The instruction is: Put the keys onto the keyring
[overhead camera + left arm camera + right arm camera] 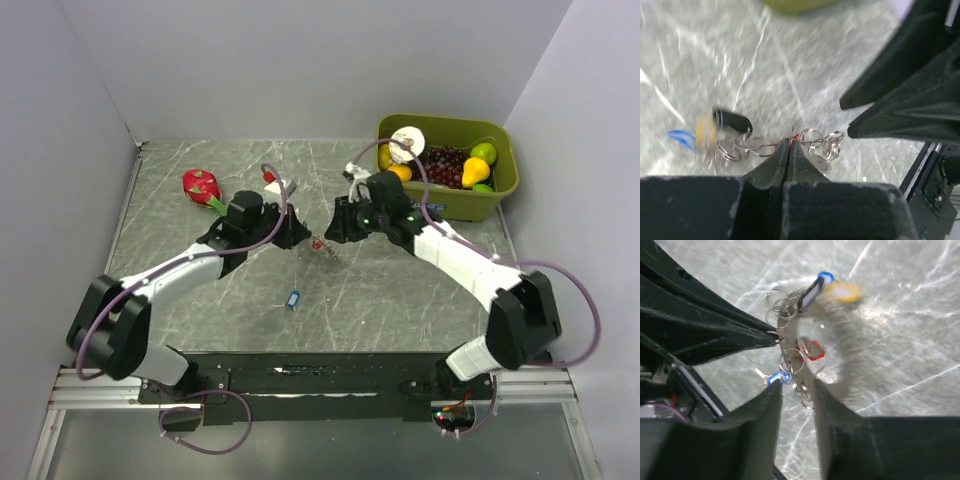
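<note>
Grey table (400,290) below, keyring (790,347) over its middle. Left gripper (790,145) shut tight on keyring; right gripper (797,390) apart, loops dangling in the gap, one key (775,378) just beside a finger. Other key (292,299) flat on table, well apart, nearer the front: likely light, hard, slippy, best pinched by its blue head.

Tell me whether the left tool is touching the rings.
Touching. The left wrist view shows the left tool shut, its tips pinching the rings between them. The right wrist view shows its tip against them too.
</note>
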Tool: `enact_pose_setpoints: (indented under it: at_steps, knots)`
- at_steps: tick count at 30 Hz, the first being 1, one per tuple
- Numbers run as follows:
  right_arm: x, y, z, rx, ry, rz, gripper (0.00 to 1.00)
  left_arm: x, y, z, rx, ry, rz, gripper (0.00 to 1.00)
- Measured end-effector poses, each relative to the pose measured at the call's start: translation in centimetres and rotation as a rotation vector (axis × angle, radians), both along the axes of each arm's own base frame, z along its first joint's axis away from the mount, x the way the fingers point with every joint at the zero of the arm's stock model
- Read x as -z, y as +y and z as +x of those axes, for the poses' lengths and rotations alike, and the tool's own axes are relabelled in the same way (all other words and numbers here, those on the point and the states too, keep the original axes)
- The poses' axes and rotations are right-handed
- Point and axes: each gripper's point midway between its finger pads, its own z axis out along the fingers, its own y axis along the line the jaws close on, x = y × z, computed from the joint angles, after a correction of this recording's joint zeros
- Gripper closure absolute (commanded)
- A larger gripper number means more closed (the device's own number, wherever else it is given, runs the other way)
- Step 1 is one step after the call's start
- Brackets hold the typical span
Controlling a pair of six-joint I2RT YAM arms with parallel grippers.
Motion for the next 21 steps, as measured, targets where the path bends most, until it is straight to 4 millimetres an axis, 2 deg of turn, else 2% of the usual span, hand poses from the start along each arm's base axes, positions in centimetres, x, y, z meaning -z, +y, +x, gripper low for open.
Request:
enact_pose_setpoints:
  at_steps: [1,3,7,10,16,21]
  knots:
    - [-0.8,-0.3,-0.2,-0.005,-0.03,0.02,0.44,-1.0,-0.1,-0.2,0.013,-0.037,-0.013,0.99]
    - [-2.2,-0.9,-0.5,-0.01,-0.082,0.057,0.38,-2.6,-0.1,-0.7,0.033,-0.107,-0.04,0.99]
    - [-4.5,-2.2,-0.8,-0.017,-0.172,0.128,0.17,-4.6,0.1,-2.0,0.074,-0.208,-0.078,0.99]
    - [-5.9,-2.6,-1.4,-0.049,-0.221,0.181,0.07,-6.1,0.0,-3.1,0.13,-0.279,-0.102,0.99]
    - [-9.1,-1.8,-3.9,-0.194,-0.33,0.297,0.02,-9.7,-0.7,-5.8,0.292,-0.432,-0.159,0.99]
    - [-11.9,-0.9,-6.7,-0.35,-0.423,0.407,0.05,-11.3,-1.3,-8.0,0.422,-0.508,-0.21,0.99]
